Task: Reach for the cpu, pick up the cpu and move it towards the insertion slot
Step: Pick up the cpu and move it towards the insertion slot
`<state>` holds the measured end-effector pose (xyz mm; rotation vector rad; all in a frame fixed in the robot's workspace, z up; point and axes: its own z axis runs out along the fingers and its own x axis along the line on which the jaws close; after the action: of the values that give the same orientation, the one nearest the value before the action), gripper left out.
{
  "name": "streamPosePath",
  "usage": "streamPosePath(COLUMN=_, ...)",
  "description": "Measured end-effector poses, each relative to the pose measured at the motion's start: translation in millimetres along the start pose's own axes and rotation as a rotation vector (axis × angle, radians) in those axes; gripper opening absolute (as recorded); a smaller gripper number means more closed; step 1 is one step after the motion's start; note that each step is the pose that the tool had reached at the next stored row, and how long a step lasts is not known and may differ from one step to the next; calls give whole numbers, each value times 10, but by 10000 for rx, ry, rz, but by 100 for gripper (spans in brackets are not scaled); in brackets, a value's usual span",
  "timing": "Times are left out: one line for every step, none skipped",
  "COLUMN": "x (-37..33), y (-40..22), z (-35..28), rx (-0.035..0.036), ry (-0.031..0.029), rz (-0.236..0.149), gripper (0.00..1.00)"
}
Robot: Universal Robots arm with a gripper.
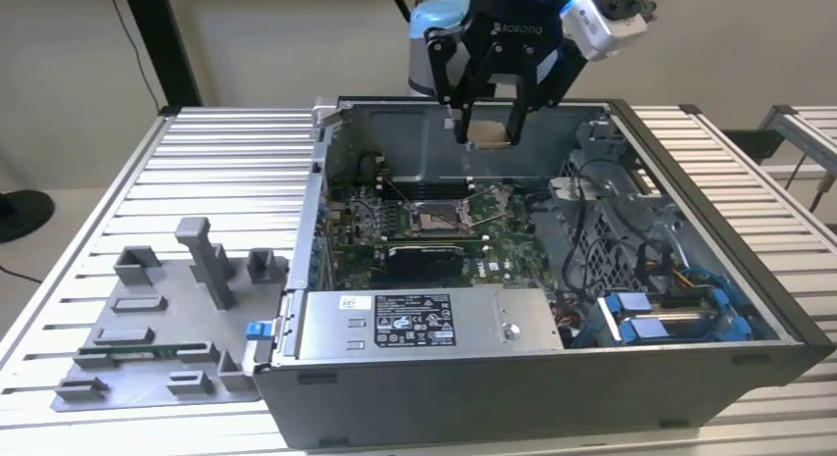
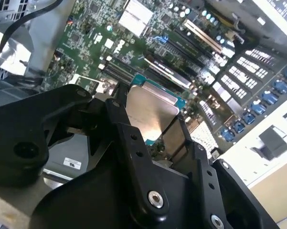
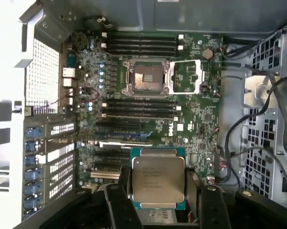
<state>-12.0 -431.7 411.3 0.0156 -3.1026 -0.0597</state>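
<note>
- Tray [image 1: 157, 368]: grey plastic, lower left of the exterior view, on the slatted surface [image 1: 235, 152] beside the case.
- Case [image 1: 550, 378]: open-topped, centre frame; its walls bound the way in on every side, so entry is from above.
- Slot [image 1: 436, 217]: metal-framed socket on the green board [image 3: 196, 129], frame swung open; upper centre of the first wrist view, uncovered, with open air above it.
- Chip [image 3: 158, 179]: held flat by two opposite edges, silvery top showing, probably to keep it level for seating.
- Hand [image 1: 492, 134]: closed on the chip, high over the case's far wall at upper centre of the exterior view, well apart from the slot.
</note>
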Motion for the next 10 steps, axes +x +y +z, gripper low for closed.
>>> streamPosePath(x=6, y=44, z=4, rx=1, ry=2, rz=1, gripper=0)
streamPosePath(x=14, y=85, z=9, rx=0, ry=4, rz=1, gripper=0)
streamPosePath(x=25, y=128, z=14, rx=0, ry=4, rz=0, gripper=0)
streamPosePath(x=38, y=169, z=18, rx=1, ry=5, rz=0, gripper=0)
streamPosePath(x=50, y=208, z=22, rx=0, ry=4, rz=-1, gripper=0)
streamPosePath(x=63, y=249, z=26, rx=0, ry=5, rz=0, gripper=0)
streamPosePath(x=75, y=292, z=30, rx=1, ry=5, rz=1, gripper=0)
streamPosePath(x=86, y=331, z=34, rx=1, ry=5, rz=0, gripper=0)
streamPosePath(x=96, y=370, z=39, rx=0, ry=5, rz=0, gripper=0)
streamPosePath(x=106, y=412, z=43, rx=0, ry=5, rz=0, gripper=0)
